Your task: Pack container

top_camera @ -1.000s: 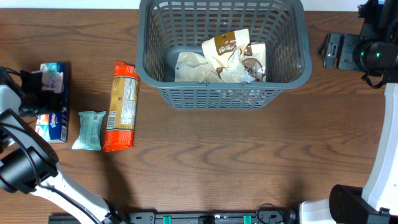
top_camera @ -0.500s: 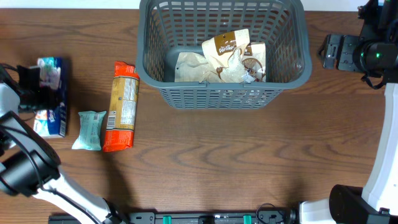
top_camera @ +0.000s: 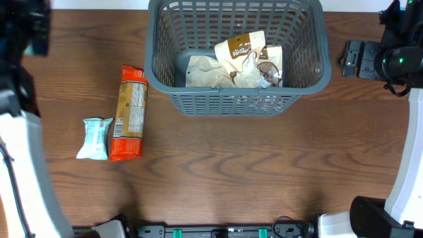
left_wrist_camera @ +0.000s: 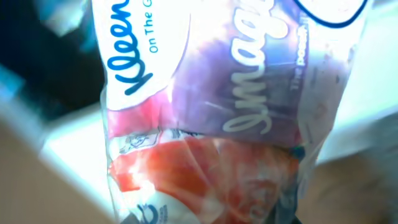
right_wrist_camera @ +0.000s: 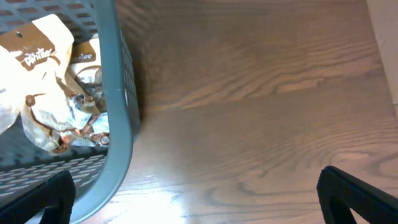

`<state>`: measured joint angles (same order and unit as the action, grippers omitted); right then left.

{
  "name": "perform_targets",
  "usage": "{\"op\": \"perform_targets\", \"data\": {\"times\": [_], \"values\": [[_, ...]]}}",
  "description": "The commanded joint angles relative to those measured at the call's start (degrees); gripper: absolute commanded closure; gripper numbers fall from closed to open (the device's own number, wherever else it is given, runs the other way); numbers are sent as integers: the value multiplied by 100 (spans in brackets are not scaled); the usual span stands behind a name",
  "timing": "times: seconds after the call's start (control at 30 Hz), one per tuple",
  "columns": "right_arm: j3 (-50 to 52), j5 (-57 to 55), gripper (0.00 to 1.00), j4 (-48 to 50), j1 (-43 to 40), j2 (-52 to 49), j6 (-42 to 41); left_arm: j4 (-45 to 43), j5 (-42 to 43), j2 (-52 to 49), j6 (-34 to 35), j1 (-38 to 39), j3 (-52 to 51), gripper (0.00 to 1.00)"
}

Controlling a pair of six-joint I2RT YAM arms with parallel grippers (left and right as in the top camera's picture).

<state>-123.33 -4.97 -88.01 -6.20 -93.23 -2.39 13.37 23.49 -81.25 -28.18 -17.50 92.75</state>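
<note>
There is one container, at the far middle of the bench. Its open top faces up and its long axis runs left to right. It is dark grey plastic, rectangular with rounded corners, with a thick rim and lattice-slotted sides. Inside I can make out three crinkled packets, overlapping towards the right: a white one, a brown-and-white pouch on top, and another tucked at its right.

Two more things lie on the brown wood-grain bench, left of the container. One is a long orange sleeve, lying near to far. The other is a small mint-green packet, just beside the sleeve's near end on the left.

There are two hands. The left hand is a dark blur at the far-left corner, up close to the overhead camera. It holds a tissue pack, glossy film printed in purple, red and blue, which fills its wrist view, though the fingers are out of sight. The right hand hangs right of the container, over bare wood, and its two dark fingers stand wide apart with nothing between them.
</note>
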Motion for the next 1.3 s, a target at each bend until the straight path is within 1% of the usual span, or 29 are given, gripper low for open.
{"op": "perform_targets", "data": {"times": [0.0,0.13,0.33,0.5,0.6,0.7,0.83,0.9,1.0,1.13,1.17,1.2,1.27], "values": [[-59,-59,1,-42,33,13,-79,-203,1025,-17,122,573,2,94],[-59,-55,1,-85,33,13,-79,-236,1587,-210,-50,1276,2,94],[-59,-59,1,-157,33,13,-76,-234,2297,-699,-181,2052,2,94],[-59,-50,1,-201,33,13,-79,-234,2594,-997,-407,2583,2,94],[-59,50,1,-256,33,13,-79,-175,2942,-1067,-610,2874,2,94],[-59,94,1,-313,33,13,-105,85,3254,-1071,-929,3077,2,94],[-59,94,1,-348,33,13,-144,911,3241,-1086,-1611,3239,2,94],[-59,98,1,-356,35,13,-144,1366,3077,-1121,-1875,3237,2,94],[-59,109,1,-352,35,13,-144,1860,2531,-1176,-2114,3237,0,94],[-59,186,1,-348,35,13,-144,2072,2280,-1244,-2153,3237,0,94],[-59,199,1,-350,33,13,-142,2072,2240,-1248,-2151,3237,0,92],[-59,199,1,-352,35,13,-142,2070,2210,-1250,-2151,3237,0,74],[-59,203,1,-372,39,13,-144,2048,2208,-1252,-2149,3237,0,31]]}}
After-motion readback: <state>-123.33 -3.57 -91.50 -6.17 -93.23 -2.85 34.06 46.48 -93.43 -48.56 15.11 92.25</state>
